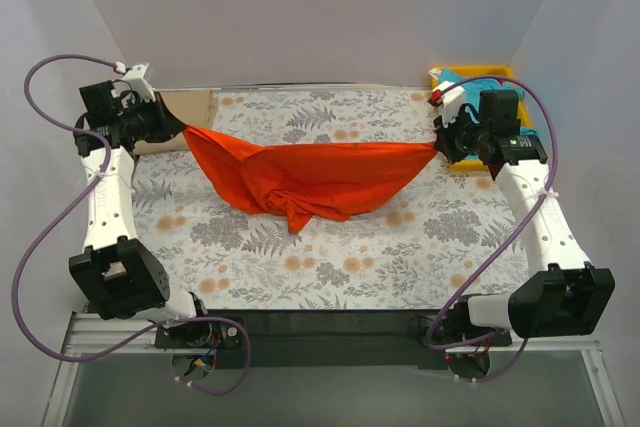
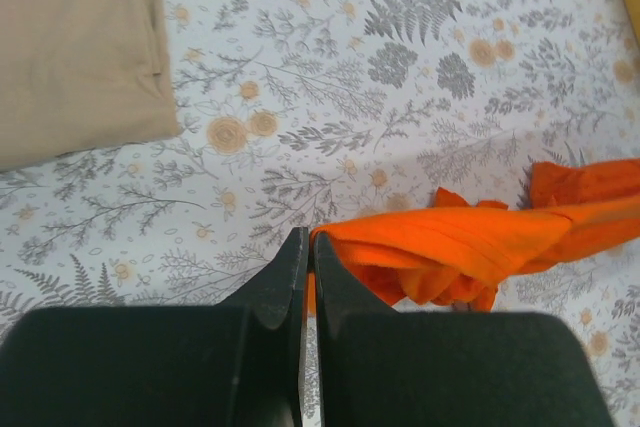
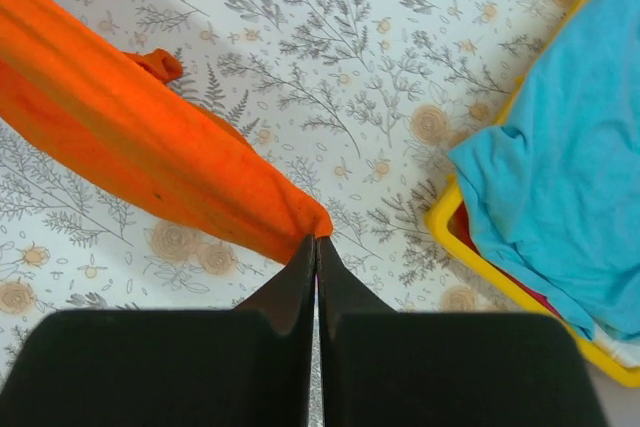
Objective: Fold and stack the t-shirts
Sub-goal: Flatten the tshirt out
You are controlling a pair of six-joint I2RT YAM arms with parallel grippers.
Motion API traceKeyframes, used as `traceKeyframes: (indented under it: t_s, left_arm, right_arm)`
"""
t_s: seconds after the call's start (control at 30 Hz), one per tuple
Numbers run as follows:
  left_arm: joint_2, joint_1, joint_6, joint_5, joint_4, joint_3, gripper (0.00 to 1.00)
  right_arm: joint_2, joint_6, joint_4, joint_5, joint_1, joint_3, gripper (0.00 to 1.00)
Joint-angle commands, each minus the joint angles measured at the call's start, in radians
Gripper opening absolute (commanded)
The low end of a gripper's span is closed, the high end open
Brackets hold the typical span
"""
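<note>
The orange-red t-shirt hangs stretched between my two grippers above the patterned cloth, its middle sagging down onto it. My left gripper is shut on its left corner; in the left wrist view the gripper pinches the orange cloth. My right gripper is shut on its right corner; in the right wrist view the gripper pinches the cloth. A folded tan t-shirt lies at the back left. The turquoise t-shirt lies in the yellow tray.
The yellow tray stands at the back right, its rim close to my right gripper in the right wrist view. The grey fern-and-flower cloth covers the table. White walls close in on both sides.
</note>
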Motion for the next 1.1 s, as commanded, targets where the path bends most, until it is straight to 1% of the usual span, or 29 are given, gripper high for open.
traceKeyframes:
  t_s: [0.0, 0.03, 0.13, 0.23, 0.33, 0.4, 0.53, 0.63, 0.73, 0.93, 1.07]
  left_arm:
    - [-0.021, 0.038, -0.04, 0.054, 0.041, 0.075, 0.0]
    - [-0.011, 0.041, -0.046, 0.066, 0.039, 0.118, 0.0]
    - [0.019, 0.043, -0.055, 0.132, 0.025, 0.175, 0.0]
    - [0.025, 0.041, -0.072, 0.155, 0.03, 0.207, 0.0]
    - [0.026, 0.043, -0.092, 0.124, 0.046, 0.261, 0.0]
    - [0.025, 0.044, -0.106, 0.103, 0.065, 0.324, 0.0]
    - [0.04, 0.043, -0.173, 0.049, 0.116, 0.451, 0.0]
    - [0.054, 0.043, -0.207, 0.038, 0.128, 0.525, 0.0]
    - [0.059, 0.043, -0.216, 0.023, 0.142, 0.544, 0.0]
    - [-0.033, 0.043, -0.213, -0.003, 0.156, 0.517, 0.0]
    - [-0.148, 0.043, -0.204, -0.136, 0.171, 0.443, 0.0]
  right_arm:
    - [-0.011, -0.036, 0.009, -0.021, -0.046, 0.085, 0.01]
    - [-0.003, -0.036, 0.006, -0.028, -0.056, 0.108, 0.01]
    - [0.024, -0.032, -0.002, -0.04, -0.057, 0.19, 0.01]
    - [0.041, -0.012, -0.008, -0.052, -0.057, 0.258, 0.01]
    - [0.052, -0.004, -0.01, -0.045, -0.059, 0.325, 0.01]
    - [0.06, -0.004, -0.006, -0.018, -0.057, 0.374, 0.01]
    - [0.076, -0.001, 0.001, 0.024, -0.06, 0.538, 0.01]
    - [0.093, -0.002, 0.004, 0.041, -0.06, 0.6, 0.01]
    - [0.11, -0.008, 0.009, 0.064, -0.062, 0.652, 0.01]
    - [0.063, 0.008, 0.006, 0.069, -0.062, 0.68, 0.01]
    - [-0.003, 0.01, 0.012, 0.107, -0.062, 0.681, 0.01]
